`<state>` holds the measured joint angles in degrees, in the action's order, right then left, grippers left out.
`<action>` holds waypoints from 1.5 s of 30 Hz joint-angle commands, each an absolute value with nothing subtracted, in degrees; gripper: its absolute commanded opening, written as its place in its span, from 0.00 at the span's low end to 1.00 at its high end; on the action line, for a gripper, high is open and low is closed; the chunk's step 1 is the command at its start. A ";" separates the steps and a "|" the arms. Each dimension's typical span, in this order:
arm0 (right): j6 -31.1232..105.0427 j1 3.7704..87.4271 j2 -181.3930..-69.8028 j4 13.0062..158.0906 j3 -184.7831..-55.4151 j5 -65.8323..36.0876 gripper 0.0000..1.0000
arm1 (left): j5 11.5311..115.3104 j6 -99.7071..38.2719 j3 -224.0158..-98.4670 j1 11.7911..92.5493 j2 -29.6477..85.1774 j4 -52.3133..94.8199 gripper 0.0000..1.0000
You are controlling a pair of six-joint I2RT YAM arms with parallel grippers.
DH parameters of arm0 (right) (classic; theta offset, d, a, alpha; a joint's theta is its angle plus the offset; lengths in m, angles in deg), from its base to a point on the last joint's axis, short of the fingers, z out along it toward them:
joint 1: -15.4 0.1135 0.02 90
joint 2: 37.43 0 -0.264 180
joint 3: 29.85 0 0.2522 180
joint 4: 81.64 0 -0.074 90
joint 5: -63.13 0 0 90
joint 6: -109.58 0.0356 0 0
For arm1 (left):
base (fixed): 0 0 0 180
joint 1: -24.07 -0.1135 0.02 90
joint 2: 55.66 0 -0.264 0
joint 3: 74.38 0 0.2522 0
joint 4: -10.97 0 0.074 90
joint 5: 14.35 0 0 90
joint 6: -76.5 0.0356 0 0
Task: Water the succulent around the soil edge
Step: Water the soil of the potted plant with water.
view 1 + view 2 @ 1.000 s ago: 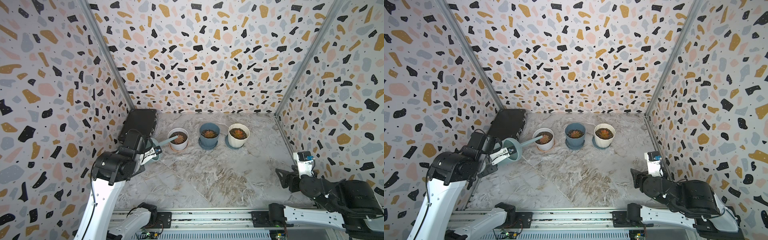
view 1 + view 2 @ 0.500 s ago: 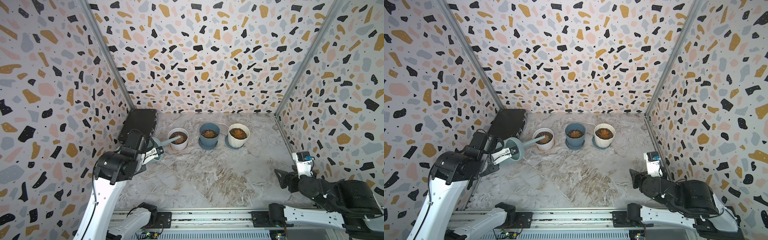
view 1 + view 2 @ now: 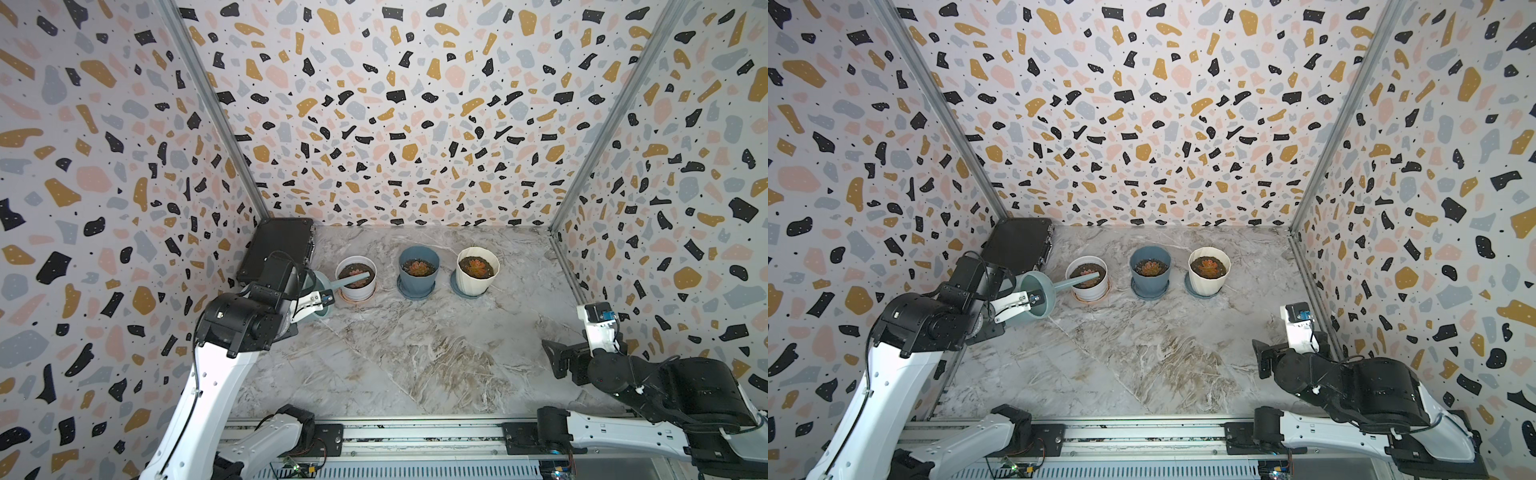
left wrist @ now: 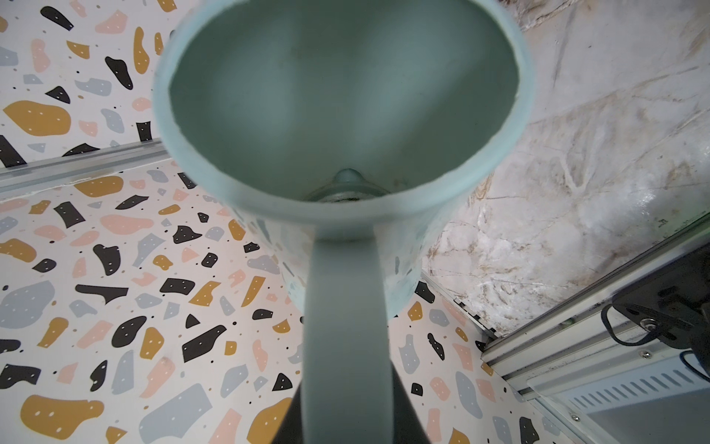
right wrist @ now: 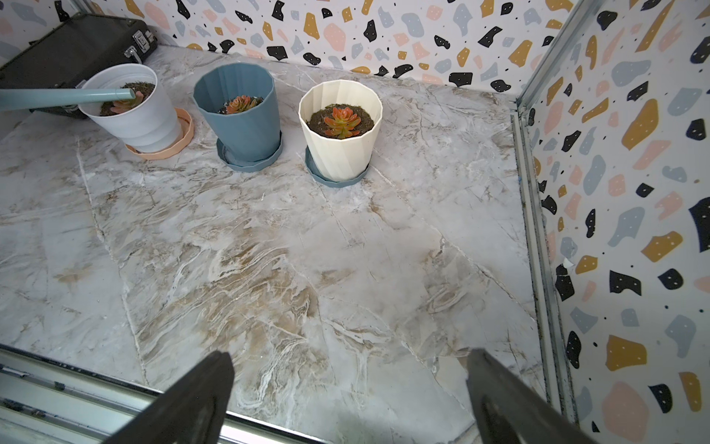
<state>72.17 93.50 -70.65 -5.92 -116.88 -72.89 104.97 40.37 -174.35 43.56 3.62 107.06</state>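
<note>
Pale teal plastic forms the watering can (image 3: 1034,296), which the left gripper (image 3: 1027,305) holds clamped by its handle (image 4: 345,326) at the left side of the marble tabletop (image 3: 415,353). In both top views the can is tipped toward the pots, and its long spout (image 3: 1077,282) reaches over the rim of the white pot (image 3: 1088,286). In the right wrist view the spout tip (image 5: 128,93) sits above the dark soil, near the far side of the pot's opening, just beside the pink-orange succulent (image 5: 125,103). The white pot stands on a peach saucer (image 5: 180,138). The left wrist view looks into the open mouth of the can (image 4: 342,96); whether water is inside cannot be told. To the right of the white pot, in one row near the back wall, stand a blue pot (image 3: 419,270) on a blue saucer and a cream ribbed pot (image 3: 478,270) on a grey-blue saucer, each with a reddish succulent in soil. A black case (image 3: 278,245) lies in the back left corner, behind the can. The right gripper (image 5: 349,399) hovers high over the front right of the tabletop, well apart from the pots, with its jaws spread wide and holding nothing.
</note>
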 commanded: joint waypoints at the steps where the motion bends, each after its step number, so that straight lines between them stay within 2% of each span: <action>1: 70.52 93.59 -70.25 -17.88 -117.85 -72.38 0.99 | 106.76 41.23 -176.46 43.95 3.64 103.38 0.00; 45: 71.28 93.80 -70.48 -17.97 -117.77 -73.32 0.99 | 106.81 44.77 -176.31 44.46 7.55 97.36 0.00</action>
